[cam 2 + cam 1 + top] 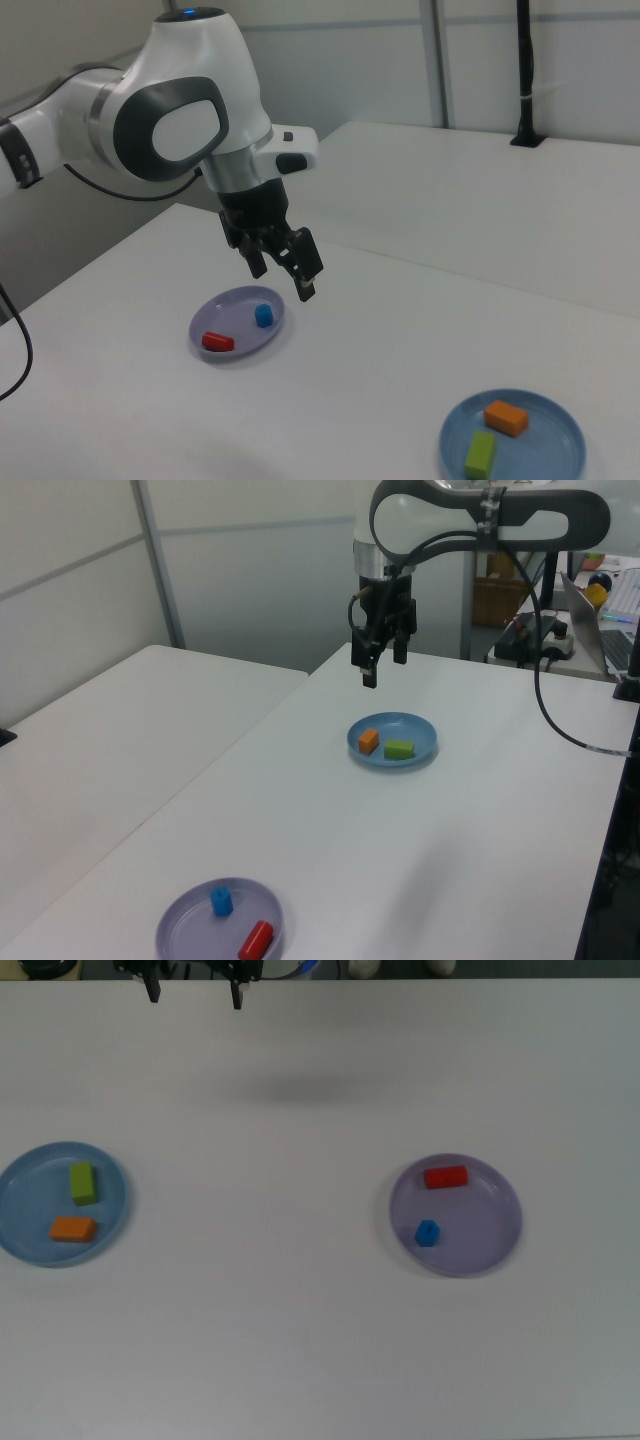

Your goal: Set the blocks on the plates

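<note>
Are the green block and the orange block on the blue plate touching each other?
Apart. The top view shows a strip of bare blue plate between the green block and the orange block; the left view shows the same gap.

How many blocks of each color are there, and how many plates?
Orange block: 1
Green block: 1
Red block: 1
Blue block: 1
Light blue plate: 1
Lavender plate: 1
Total: 4 blocks and 2 plates, 6 things.
</note>
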Tool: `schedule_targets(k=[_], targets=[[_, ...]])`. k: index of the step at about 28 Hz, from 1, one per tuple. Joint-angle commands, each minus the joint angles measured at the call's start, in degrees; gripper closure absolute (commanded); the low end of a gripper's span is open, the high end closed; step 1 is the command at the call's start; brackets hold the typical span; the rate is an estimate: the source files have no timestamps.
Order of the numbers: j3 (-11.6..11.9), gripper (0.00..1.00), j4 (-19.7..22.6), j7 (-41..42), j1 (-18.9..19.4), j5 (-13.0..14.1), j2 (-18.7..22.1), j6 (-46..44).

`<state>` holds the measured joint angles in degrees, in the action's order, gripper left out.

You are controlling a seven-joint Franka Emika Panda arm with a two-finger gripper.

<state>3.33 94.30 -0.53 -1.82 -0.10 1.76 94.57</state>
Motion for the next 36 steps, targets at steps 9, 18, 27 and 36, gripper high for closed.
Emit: schedule_targets(k=[9,18,27,36], targets=[[-0.08,0.00,0.09,0.97,-0.11,0.45,-0.35,-0.09],[-0.25,0.00,0.09,1.05,-0.02,0.45,-0.53,-0.09],[-0.43,0.00,0.18,1.06,0.15,0.45,-0.62,-0.18],[-0.43,0.00,-0.08,0.70,0.68,0.80,-0.62,-0.09]])
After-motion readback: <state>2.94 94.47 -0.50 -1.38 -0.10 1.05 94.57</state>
